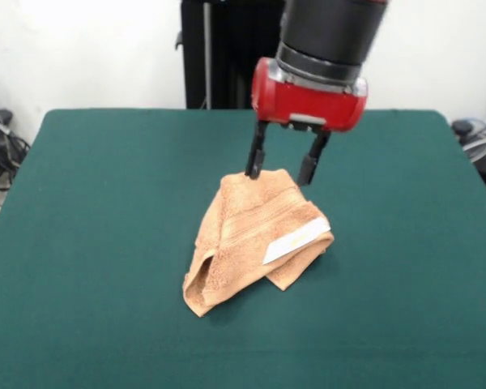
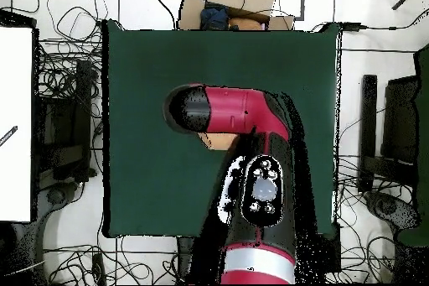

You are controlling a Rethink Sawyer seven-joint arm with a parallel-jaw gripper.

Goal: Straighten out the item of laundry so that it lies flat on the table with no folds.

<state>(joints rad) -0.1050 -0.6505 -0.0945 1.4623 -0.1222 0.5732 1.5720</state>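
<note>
The orange-tan towel (image 1: pixel 255 239) lies bunched and folded over itself near the middle of the green table (image 1: pixel 97 211). A woven band runs across it, and a white tag with yellow print (image 1: pixel 296 238) shows on its right side. My gripper (image 1: pixel 282 170) is open, with its fingers standing either side of the towel's far top edge. The left fingertip (image 1: pixel 254 168) is clear of the cloth. In the overhead view the arm (image 2: pixel 251 157) covers the gripper. Only a small patch of towel (image 2: pixel 219 141) shows on the table (image 2: pixel 142 90).
The black pedestal (image 1: pixel 227 49) stands behind the table's far edge. Cables lie on the floor all around the table (image 2: pixel 67 81). A cardboard box (image 2: pixel 239 2) sits beyond one table edge. A white panel (image 2: pixel 15 123) is off to the side.
</note>
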